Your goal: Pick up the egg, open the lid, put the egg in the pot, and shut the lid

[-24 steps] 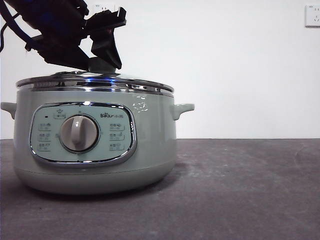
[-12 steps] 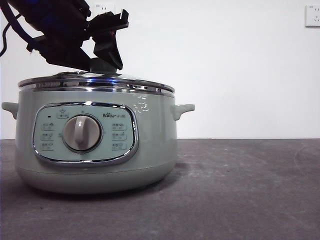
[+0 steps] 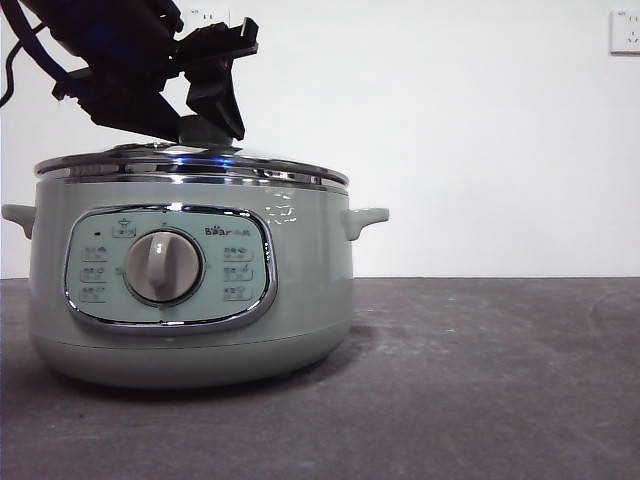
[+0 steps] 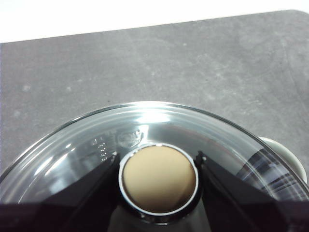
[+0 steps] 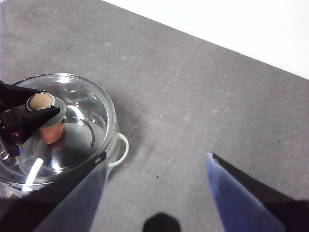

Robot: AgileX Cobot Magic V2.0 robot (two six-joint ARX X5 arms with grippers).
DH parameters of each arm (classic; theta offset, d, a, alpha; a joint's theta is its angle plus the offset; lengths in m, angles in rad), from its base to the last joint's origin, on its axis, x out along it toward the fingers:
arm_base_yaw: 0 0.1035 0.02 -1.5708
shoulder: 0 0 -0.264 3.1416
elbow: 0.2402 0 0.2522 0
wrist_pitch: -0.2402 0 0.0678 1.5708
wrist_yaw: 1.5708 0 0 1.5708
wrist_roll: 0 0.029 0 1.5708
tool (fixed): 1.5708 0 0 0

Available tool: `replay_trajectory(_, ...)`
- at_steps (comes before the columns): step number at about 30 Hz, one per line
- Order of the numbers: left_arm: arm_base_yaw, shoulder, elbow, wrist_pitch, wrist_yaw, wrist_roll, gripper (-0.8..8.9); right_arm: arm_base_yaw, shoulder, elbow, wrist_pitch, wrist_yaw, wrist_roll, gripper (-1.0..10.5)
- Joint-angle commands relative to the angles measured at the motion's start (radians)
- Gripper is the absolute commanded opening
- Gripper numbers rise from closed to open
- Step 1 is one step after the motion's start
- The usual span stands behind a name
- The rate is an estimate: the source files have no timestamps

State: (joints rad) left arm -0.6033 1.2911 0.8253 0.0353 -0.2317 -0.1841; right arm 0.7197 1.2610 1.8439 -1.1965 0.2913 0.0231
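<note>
left end effector point(image 4: 158, 166) straddled lid point(image 4: 72, 150) knob point(image 4: 159, 178), jaws just beside it, clamp uncertain; egg point(image 5: 51, 134) inside pot point(image 3: 190, 290); right end effector point(image 5: 157, 193) apart, aside.

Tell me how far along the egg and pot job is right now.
Nearly finished. The egg already lies inside the pot, seen through the glass lid. The lid sits on the pot's rim, with the left end effector around its knob. Only letting go remains. The right end effector waits, open.

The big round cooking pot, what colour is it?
Pale sage green pot, clearest in front view.
</note>
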Motion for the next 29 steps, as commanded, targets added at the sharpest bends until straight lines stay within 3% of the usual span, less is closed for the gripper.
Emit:
replay_trajectory(1,0.003,0.034,-0.048,-0.111,-0.029,0.004,3.39,-0.001,-0.003,-0.001,0.005,0.003,0.013,3.4)
replay_trajectory(3,0.003,0.033,-0.047,-0.103,-0.029,0.004,4.19,-0.001,-0.003,-0.001,0.005,0.003,0.013,3.4)
replay_trajectory(9,0.003,0.023,-0.04,-0.035,-0.046,0.023,4.18,-0.001,-0.003,-0.001,0.005,0.002,0.013,3.4)
replay_trajectory(16,0.002,-0.046,0.053,-0.067,-0.068,0.055,4.17,-0.001,-0.003,-0.001,0.005,0.003,0.013,3.4)
replay_trajectory(22,-0.005,-0.141,0.208,-0.259,0.011,0.055,4.09,-0.001,-0.011,-0.016,0.006,0.003,0.027,3.4)
replay_trajectory(29,-0.024,-0.304,0.296,-0.404,0.163,0.053,4.02,-0.001,-0.103,-0.172,0.097,0.002,0.033,3.3)
